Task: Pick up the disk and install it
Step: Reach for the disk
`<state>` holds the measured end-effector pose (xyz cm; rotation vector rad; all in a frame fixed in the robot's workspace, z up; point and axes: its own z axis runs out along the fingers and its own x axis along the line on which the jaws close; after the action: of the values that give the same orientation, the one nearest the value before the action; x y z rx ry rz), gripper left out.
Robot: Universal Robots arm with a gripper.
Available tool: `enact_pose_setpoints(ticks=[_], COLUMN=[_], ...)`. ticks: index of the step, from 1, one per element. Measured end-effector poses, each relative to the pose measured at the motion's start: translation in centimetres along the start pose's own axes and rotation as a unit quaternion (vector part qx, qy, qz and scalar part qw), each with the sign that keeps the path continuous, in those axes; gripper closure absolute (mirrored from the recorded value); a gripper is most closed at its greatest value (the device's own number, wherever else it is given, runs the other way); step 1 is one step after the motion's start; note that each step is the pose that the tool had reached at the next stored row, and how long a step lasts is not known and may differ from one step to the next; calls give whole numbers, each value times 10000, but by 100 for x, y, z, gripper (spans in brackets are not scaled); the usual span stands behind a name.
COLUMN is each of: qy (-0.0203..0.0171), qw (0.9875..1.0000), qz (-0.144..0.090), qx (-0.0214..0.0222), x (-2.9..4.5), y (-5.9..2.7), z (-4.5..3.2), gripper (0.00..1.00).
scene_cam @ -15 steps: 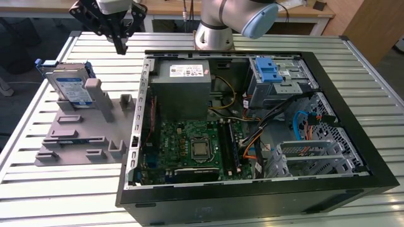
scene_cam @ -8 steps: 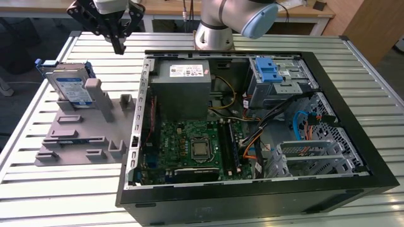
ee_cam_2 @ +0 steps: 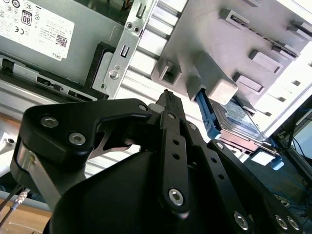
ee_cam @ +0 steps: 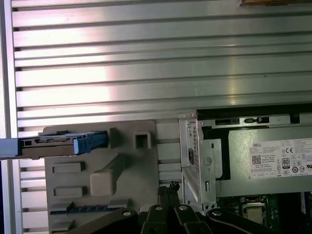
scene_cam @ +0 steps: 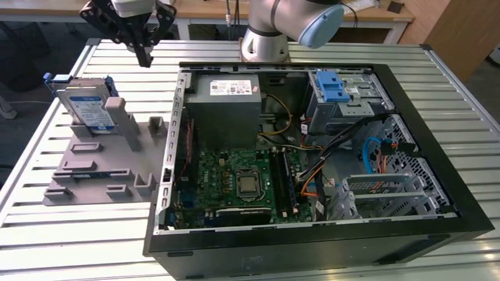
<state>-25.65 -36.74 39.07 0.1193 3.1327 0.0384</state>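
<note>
The disk [scene_cam: 84, 106] is a silver drive with a white-and-blue label in a blue carrier frame. It stands on edge at the far end of the grey slotted stand [scene_cam: 93, 170], towards the exterior view's left. My gripper [scene_cam: 144, 60] hangs above the slatted table behind the stand, up and to the right of the disk, apart from it. Its black fingers are shut to a point with nothing between them. Both wrist views show the disk [ee_cam_2: 235, 116] [ee_cam: 58, 142] edge-on in the stand [ee_cam_2: 253, 34] [ee_cam: 102, 170], beyond the closed gripper [ee_cam_2: 168, 96] [ee_cam: 168, 188].
An open black computer case [scene_cam: 437, 193] lies on the table on the exterior view's right, with a power supply [scene_cam: 226, 102], motherboard [scene_cam: 242, 178] and a drive cage with a blue latch [scene_cam: 334, 89]. The arm's base [scene_cam: 266, 44] stands behind the case.
</note>
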Motion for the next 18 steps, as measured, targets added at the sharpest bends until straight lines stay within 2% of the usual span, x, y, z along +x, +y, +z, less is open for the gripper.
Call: enact_pose_setpoints(ticks=[18], qy=[0], qw=[10000], qz=[0], qx=[0], x=[102], y=[8], z=[4], gripper=[89])
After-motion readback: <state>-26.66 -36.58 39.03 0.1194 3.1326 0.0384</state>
